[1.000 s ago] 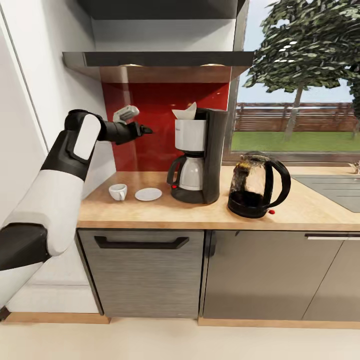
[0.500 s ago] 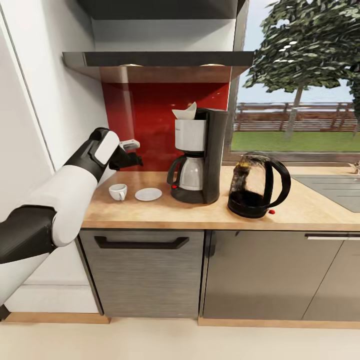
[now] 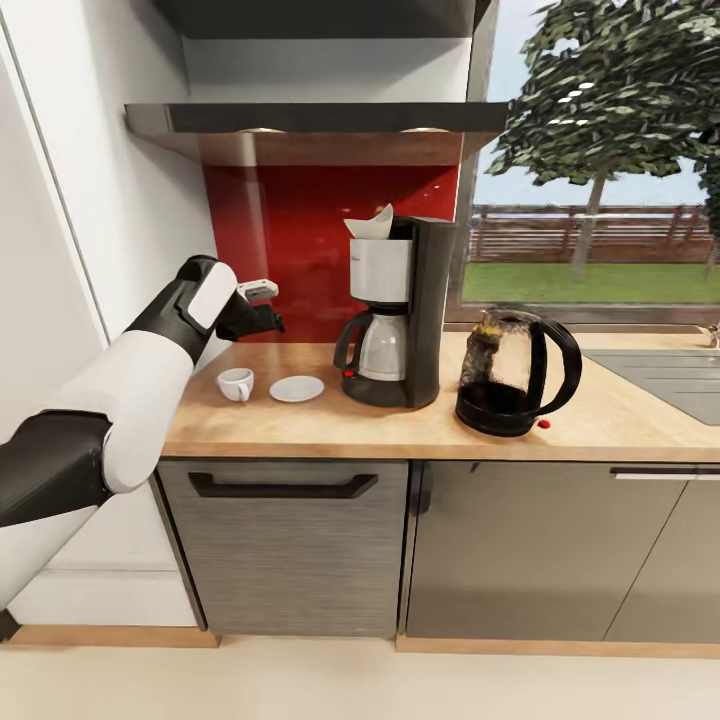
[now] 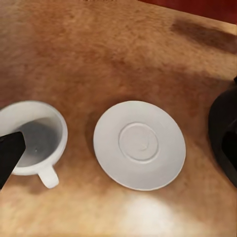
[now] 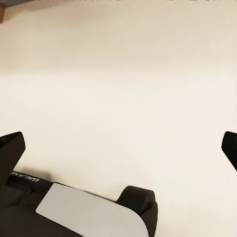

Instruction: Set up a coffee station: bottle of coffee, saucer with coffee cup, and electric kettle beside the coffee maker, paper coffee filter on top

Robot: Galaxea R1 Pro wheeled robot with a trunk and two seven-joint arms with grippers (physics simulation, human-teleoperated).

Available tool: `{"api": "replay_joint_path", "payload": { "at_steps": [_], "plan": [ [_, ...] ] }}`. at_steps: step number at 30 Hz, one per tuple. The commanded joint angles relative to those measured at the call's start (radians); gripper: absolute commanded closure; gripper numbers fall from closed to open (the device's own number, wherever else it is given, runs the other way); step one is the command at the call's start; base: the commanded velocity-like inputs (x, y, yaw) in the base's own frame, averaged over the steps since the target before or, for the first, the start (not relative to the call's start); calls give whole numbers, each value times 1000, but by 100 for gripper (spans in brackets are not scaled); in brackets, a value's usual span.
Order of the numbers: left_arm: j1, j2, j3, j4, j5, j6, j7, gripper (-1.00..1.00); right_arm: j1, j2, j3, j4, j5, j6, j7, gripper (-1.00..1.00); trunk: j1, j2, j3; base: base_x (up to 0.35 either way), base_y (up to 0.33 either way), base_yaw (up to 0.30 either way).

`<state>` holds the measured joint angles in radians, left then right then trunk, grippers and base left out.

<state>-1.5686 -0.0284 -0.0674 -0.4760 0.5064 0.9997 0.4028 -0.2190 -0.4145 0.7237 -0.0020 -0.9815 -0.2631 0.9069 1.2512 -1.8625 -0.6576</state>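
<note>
On the kitchen countertop (image 3: 420,425) the coffee maker (image 3: 398,320) stands with the paper coffee filter (image 3: 371,222) on its top. To its left lie the saucer (image 3: 297,388) and, beside it and apart from it, the coffee cup (image 3: 236,383). The electric kettle (image 3: 515,372) stands on the coffee maker's right. My left gripper (image 3: 263,318) hovers open above the cup and saucer. In the left wrist view one fingertip (image 4: 10,155) overlaps the upright cup (image 4: 32,136), next to the bare saucer (image 4: 139,144). My right gripper (image 5: 118,148) is open over pale floor. The bottle of coffee is out of view.
The kitchen shelf (image 3: 320,118) hangs over a red backsplash (image 3: 310,240). A white wall (image 3: 100,200) closes the counter's left end. A steel sink (image 3: 680,375) lies at the far right. Grey cabinet fronts (image 3: 290,545) run below the worktop.
Over the last second my left arm dropped from in front of the red backsplash to just above the cup and saucer. In the last half second it has held still.
</note>
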Motion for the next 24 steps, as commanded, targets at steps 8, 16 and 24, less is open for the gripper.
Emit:
{"api": "replay_joint_path", "payload": {
  "at_steps": [8,16,24],
  "plan": [
    [-1,2,1,6,11,2,9,-100,0,0,9,0,-5,-7,1,-100,0,0,-1,130,0,0],
    [-1,12,3,82,11,2,10,-100,0,2,11,4,-4,-148,-36,-100,0,0,-1,138,0,0],
    [-1,39,3,144,11,1,10,-100,0,2,12,5,-3,-175,-112,-100,0,0,-1,14,0,0]
  ]
}}
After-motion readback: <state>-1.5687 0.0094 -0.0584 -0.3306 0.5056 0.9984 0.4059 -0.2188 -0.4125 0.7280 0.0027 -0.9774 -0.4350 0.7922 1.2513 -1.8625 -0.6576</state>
